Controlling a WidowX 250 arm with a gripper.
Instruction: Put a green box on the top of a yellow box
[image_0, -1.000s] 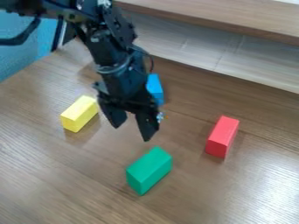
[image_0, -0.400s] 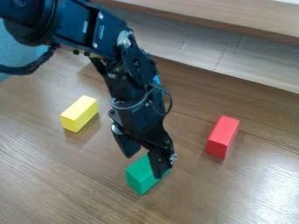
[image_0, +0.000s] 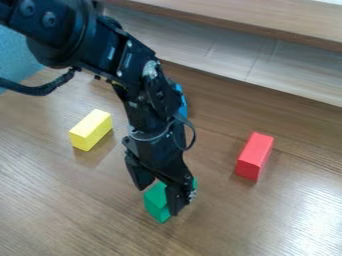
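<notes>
In the camera view, the green rectangular wooden-looking box (image_0: 156, 202) lies on the brown wood-grain table (image_0: 67, 215). The black two-finger gripper (image_0: 157, 194) is low over it, fingers spread and apparently straddling it, with nothing gripped; whether either finger touches it, I can't tell. This looks like lining up the grasp: next, centre, close, then lift. Up and left of the green box is the yellow rectangular box (image_0: 90, 131), its top bare. A red rectangular box (image_0: 254, 156) lies to the green box's upper right, and a blue block (image_0: 182, 102) is beyond it, partly behind the arm; neither seems to block the route to the yellow one.
</notes>
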